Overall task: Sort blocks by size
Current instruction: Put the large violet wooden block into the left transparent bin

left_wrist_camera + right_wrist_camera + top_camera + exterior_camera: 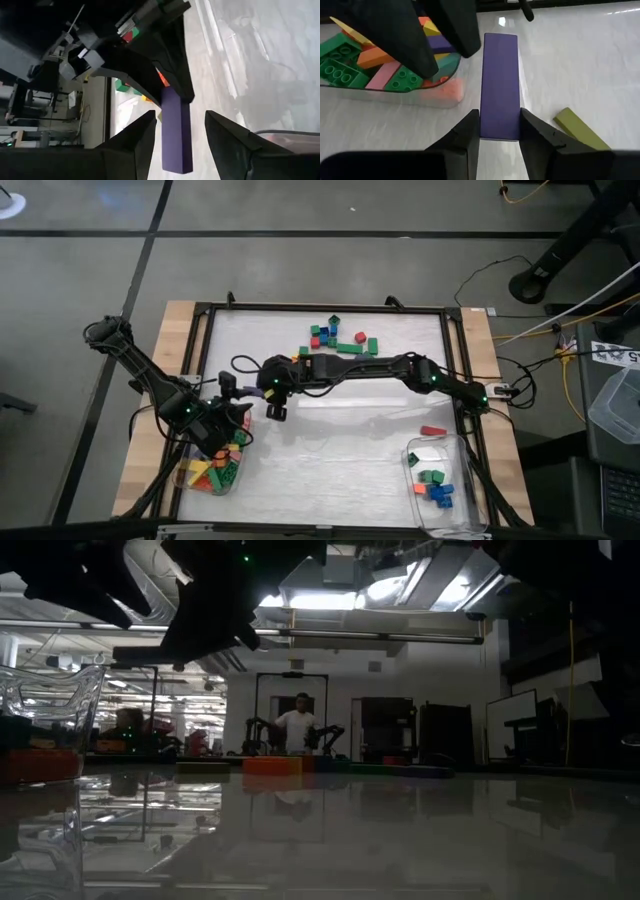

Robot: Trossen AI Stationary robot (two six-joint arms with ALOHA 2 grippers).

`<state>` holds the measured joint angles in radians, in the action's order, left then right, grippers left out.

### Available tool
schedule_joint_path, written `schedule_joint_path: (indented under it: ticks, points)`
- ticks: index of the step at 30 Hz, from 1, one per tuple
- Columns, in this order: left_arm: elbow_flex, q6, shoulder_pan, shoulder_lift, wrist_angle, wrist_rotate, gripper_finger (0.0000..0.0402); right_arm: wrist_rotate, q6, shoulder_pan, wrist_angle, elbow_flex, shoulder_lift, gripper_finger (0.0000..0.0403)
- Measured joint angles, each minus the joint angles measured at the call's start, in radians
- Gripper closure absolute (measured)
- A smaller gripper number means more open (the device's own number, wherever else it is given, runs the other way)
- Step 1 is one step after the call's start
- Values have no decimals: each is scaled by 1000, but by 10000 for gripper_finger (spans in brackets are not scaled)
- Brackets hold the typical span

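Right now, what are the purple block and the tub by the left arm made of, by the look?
Purple block: looks like moulded plastic, smooth matte faces, crisp edges, even colour; held between the right gripper fingers.
Tub: clear plastic, probably thin; the bricks inside show through its wall, and the rim catches highlights.
Green bricks in it: glossy plastic with round studs.

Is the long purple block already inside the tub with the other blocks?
No. The purple block sits between the right gripper fingers, outside the tub.
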<state>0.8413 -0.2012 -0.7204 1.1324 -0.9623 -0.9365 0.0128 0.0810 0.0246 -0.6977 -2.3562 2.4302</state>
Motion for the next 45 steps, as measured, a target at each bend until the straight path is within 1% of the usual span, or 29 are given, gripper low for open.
schedule_joint_path:
  ticks: [6, 11, 13, 16, 19, 22, 26, 28, 30, 36, 41, 45]
  points:
    - [0, -27, -1, 0, -30, 72, 243, 7, 0, -1, -7, 0, 0, 281]
    - [3, -161, -25, 0, -88, 100, 243, 10, -5, -1, -9, 0, 0, 287]
    - [19, -245, -37, 0, -94, 100, 243, 46, -13, -1, -9, 0, 0, 288]
    - [60, -356, -56, -1, -120, 109, 243, 127, -14, 0, 3, 0, 0, 285]
    - [107, -427, -75, -5, -166, 165, 243, 194, -14, 7, 38, 0, 0, 284]
    - [140, -496, -90, -13, -182, 249, 243, 224, -22, 20, 80, 0, 0, 286]
    - [165, -583, -111, -21, -181, 365, 243, 226, -48, 49, 143, 15, 0, 285]
    - [169, -612, -122, -21, -178, 408, 243, 224, -67, 64, 172, 15, 8, 285]
    - [170, -653, -132, -22, -179, 434, 243, 215, -87, 76, 176, 15, 12, 284]
    - [170, -757, -159, -22, -178, 504, 243, 129, -166, 108, 198, 15, 12, 284]
    - [170, -817, -179, -22, -172, 561, 243, 126, -221, 120, 308, 15, 52, 284]
    - [170, -863, -195, -21, -163, 572, 243, 95, -221, 120, 400, 15, 89, 283]
